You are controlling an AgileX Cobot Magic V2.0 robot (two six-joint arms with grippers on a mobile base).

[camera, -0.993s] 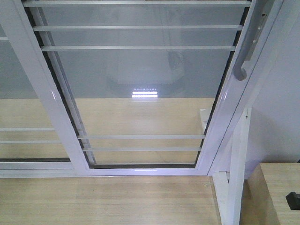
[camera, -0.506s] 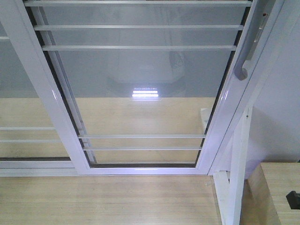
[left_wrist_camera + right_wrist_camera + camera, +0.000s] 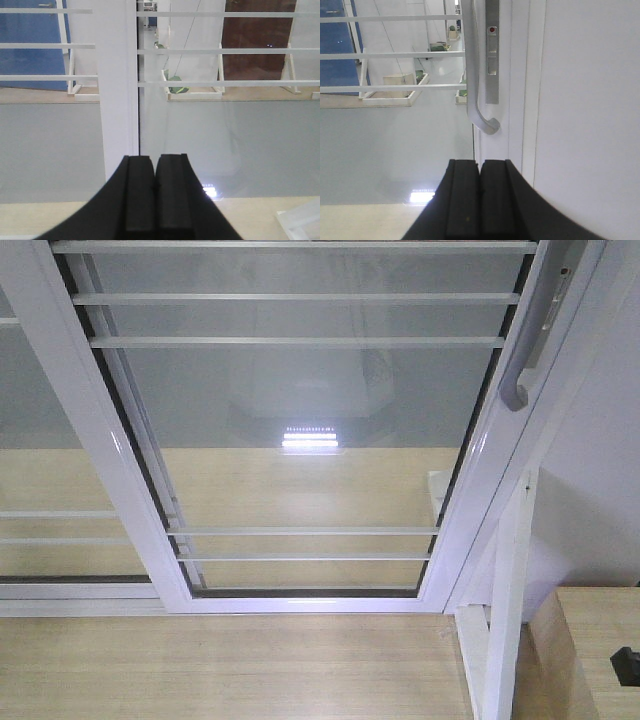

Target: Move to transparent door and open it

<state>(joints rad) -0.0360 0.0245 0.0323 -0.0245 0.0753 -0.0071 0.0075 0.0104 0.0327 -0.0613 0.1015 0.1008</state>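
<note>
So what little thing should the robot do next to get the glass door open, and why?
Probably open the right gripper. Its jaws are pressed together with nothing between them, while the pull handle of the transparent door sits just above and ahead of it, untouched. It likely needs a gap between the jaws before it can grab the handle.

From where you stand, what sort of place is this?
Probably an office or lab hallway: a sliding glass door with a pull handle, pale wood-look floor, and a polished corridor with planters beyond the glass.
</note>
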